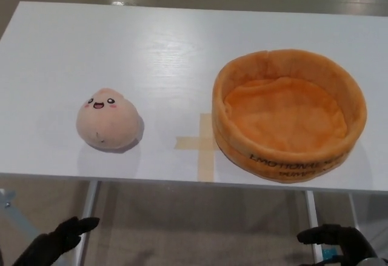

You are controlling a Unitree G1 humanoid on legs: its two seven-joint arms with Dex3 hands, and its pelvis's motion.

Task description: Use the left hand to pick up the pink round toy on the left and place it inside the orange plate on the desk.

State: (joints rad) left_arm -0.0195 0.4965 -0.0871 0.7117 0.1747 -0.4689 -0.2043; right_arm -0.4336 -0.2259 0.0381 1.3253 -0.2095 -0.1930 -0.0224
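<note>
Reach just started, by my read. Left hand [57,245] is rising, still low below the bench [182,48] edge, holding nothing, fingers seemingly spread, though the corner is dark. Pink round toy [107,120] rests on the bench's left part, face up, untouched. Tape cross [203,145] lies between toy and orange plate [290,113], which is empty. Right hand [336,243] idles low, fingers apart. Next: lift left hand above the edge, over the toy, close round it.
</note>
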